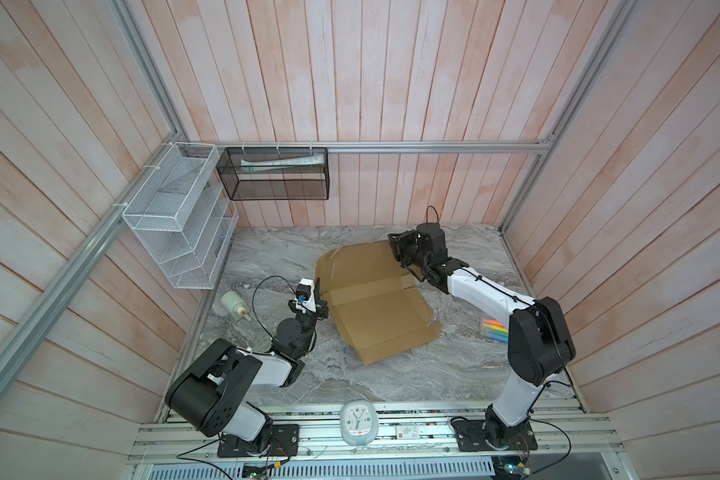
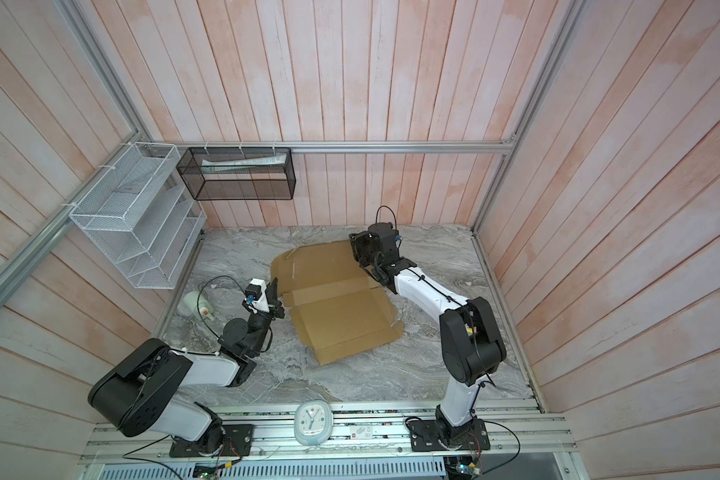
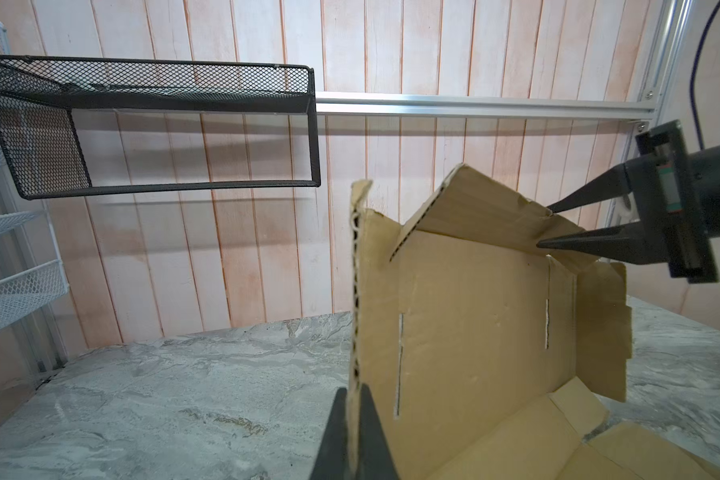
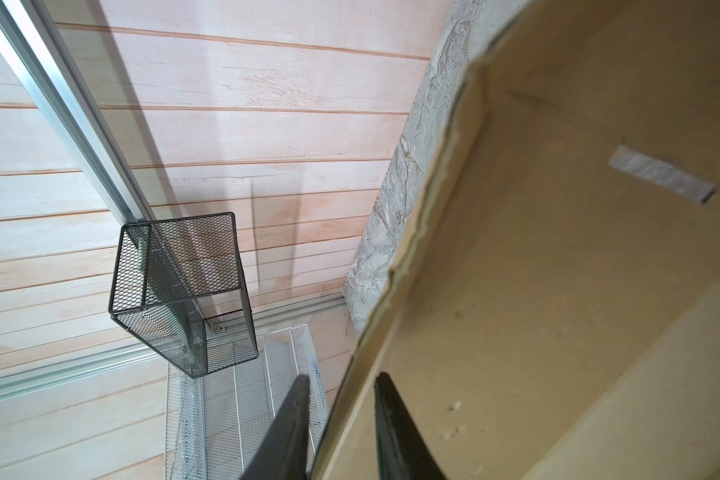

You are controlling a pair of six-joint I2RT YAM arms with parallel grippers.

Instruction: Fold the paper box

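Observation:
The paper box (image 1: 375,299) (image 2: 337,307) is a brown creased cardboard sheet, part flat on the marble table (image 1: 391,374), with its far panel (image 3: 474,332) raised upright. My left gripper (image 1: 319,291) (image 3: 354,399) is shut on the left edge of that raised panel. My right gripper (image 1: 398,253) (image 3: 545,227) reaches the panel's far right corner, where a top flap is bent forward. In the right wrist view the cardboard edge (image 4: 558,291) passes between the jaws of the right gripper (image 4: 341,386). One finger (image 4: 296,415) still stands off it with a gap showing.
A white bottle (image 1: 234,305) lies left of the left arm. A pack of coloured markers (image 1: 495,330) sits by the right arm's elbow. A clock (image 1: 358,422) rests on the front rail. A black mesh basket (image 1: 275,174) and a white wire rack (image 1: 175,216) hang on the walls.

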